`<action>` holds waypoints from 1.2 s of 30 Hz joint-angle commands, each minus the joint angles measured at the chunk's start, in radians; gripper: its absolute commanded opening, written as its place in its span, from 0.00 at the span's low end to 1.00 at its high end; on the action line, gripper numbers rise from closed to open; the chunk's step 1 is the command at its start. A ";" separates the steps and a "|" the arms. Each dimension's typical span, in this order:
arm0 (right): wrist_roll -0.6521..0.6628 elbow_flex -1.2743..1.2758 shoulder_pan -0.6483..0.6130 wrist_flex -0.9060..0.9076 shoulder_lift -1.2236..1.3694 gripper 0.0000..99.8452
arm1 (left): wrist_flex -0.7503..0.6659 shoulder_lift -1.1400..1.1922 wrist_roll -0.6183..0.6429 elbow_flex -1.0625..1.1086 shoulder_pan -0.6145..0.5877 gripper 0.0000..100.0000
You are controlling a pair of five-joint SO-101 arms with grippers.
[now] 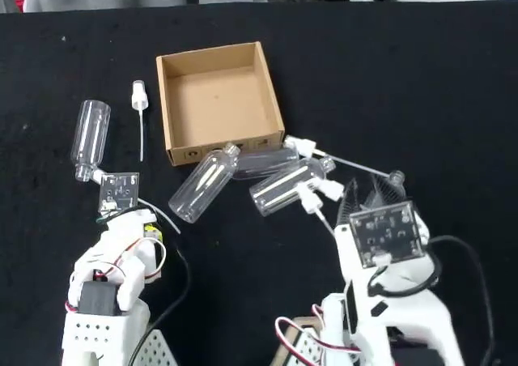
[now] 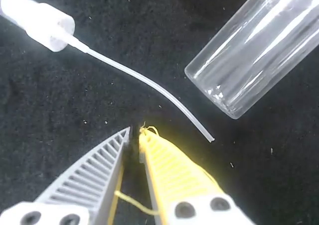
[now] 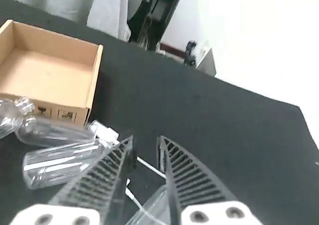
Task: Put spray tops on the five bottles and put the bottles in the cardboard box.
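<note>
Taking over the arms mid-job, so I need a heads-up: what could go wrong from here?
1. The left claw sits shut just short of the thin tube of a spray top; pushing on could flick it away rather than grasp it.
2. Three of the bottles lie on their sides bunched by the cardboard box with loose spray tops among them; nudging one may roll the others.
</note>
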 commanded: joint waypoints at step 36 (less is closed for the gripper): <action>-0.160 -0.228 0.339 0.021 0.880 0.25 | -0.020 -0.008 -0.011 0.025 0.008 0.03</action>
